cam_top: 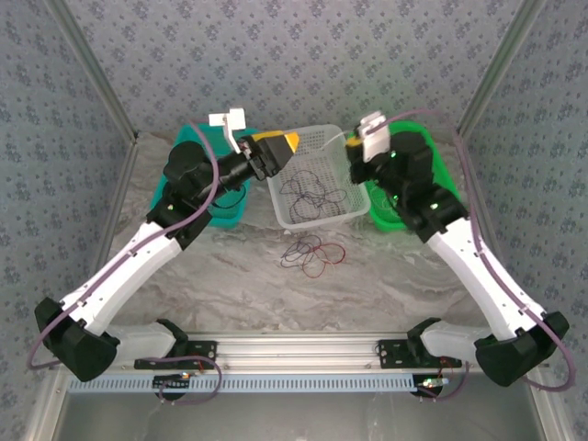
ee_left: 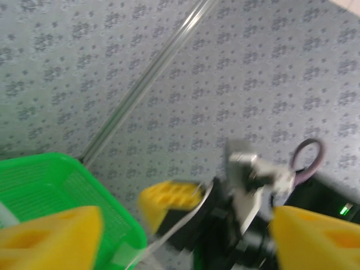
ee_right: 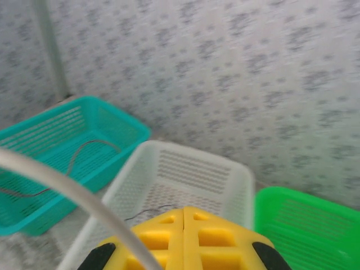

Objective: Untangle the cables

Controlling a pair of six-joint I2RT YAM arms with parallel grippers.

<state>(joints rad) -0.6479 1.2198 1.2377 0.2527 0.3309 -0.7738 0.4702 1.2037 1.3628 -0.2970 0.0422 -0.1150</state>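
Centre frame, tangled thin cables (cam_top: 312, 255) look limp and light, best grasped by an outer loop. Left gripper (ee_left: 183, 236) gapes empty; right gripper (ee_right: 183, 225) pinches a white cable (ee_right: 56, 183).

Teal basket (ee_right: 34, 138), white basket (ee_right: 194, 169), green basket (ee_right: 306, 219)

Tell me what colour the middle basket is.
The middle basket is white, clearest in the right wrist view, between the teal basket and green basket.
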